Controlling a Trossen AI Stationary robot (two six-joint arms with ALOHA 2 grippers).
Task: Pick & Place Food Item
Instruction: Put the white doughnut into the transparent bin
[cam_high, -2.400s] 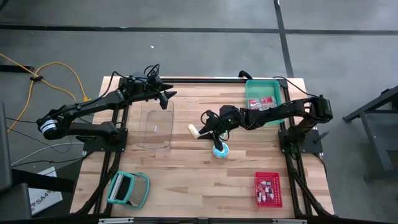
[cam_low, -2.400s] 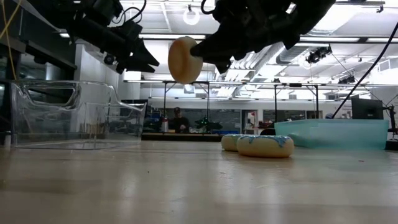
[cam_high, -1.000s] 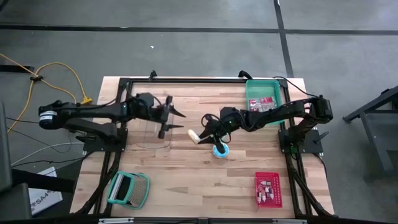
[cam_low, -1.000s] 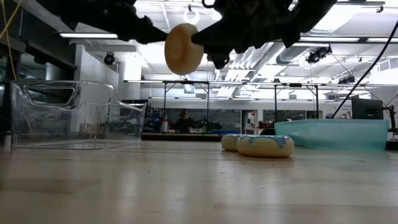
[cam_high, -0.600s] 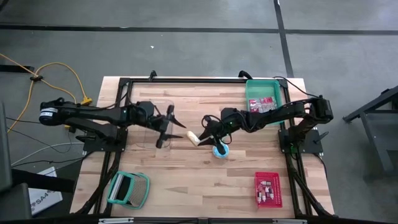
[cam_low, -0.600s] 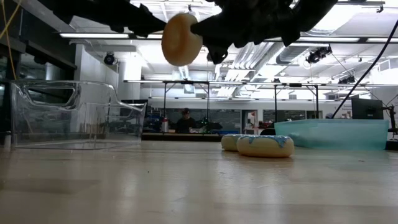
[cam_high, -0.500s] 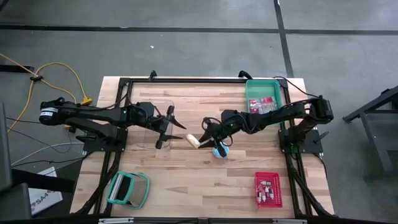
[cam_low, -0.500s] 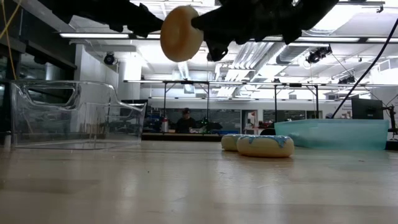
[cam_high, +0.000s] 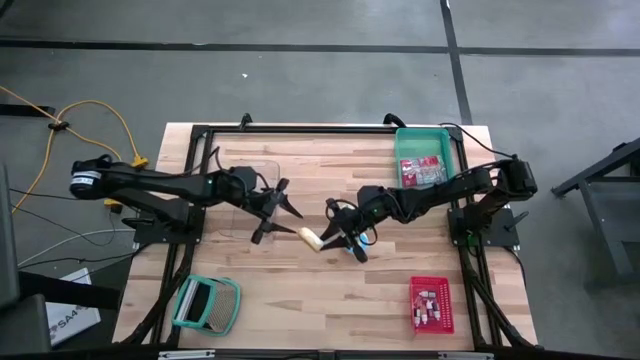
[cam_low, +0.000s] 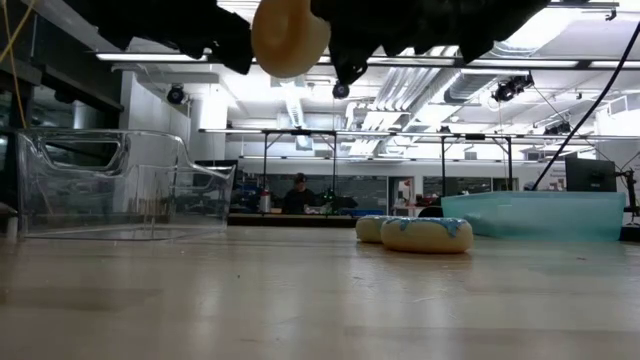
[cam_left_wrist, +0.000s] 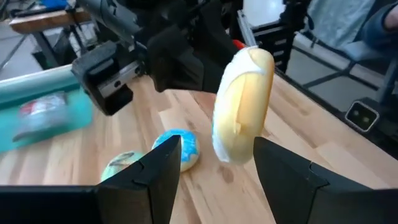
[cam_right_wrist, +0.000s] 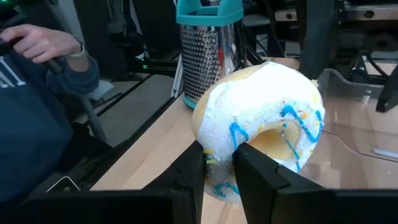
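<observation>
A white-iced donut with blue drizzle (cam_right_wrist: 261, 118) hangs high over the table's middle (cam_high: 312, 239), with my right gripper (cam_high: 328, 237) shut on it. In the low view this donut (cam_low: 290, 35) is far above the tabletop. My left gripper (cam_left_wrist: 217, 177) stands open just to its left, one finger on each side of the line toward the donut (cam_left_wrist: 242, 102), without touching it. Two blue-iced donuts (cam_low: 425, 234) lie flat on the wood under the right arm. My right gripper pinches the donut's ring at the part nearest the wrist (cam_right_wrist: 221, 155) between its two fingers (cam_right_wrist: 186, 177). The fingers come nearly level from the table's right. The donut stands on edge beyond the fingertips, lifted clear of the table.
A clear plastic container (cam_low: 120, 185) sits at the left under the left arm. A teal bin (cam_high: 422, 160) with packets is at the far right, a red basket (cam_high: 431, 305) at the near right, a grater (cam_high: 207, 303) at the near left. A person's hand (cam_right_wrist: 37, 40) shows beyond the table.
My right gripper has carried the donut toward the table's near edge, still on edge and clear of the table. My left gripper has swung toward the near edge and the donut, staying open.
</observation>
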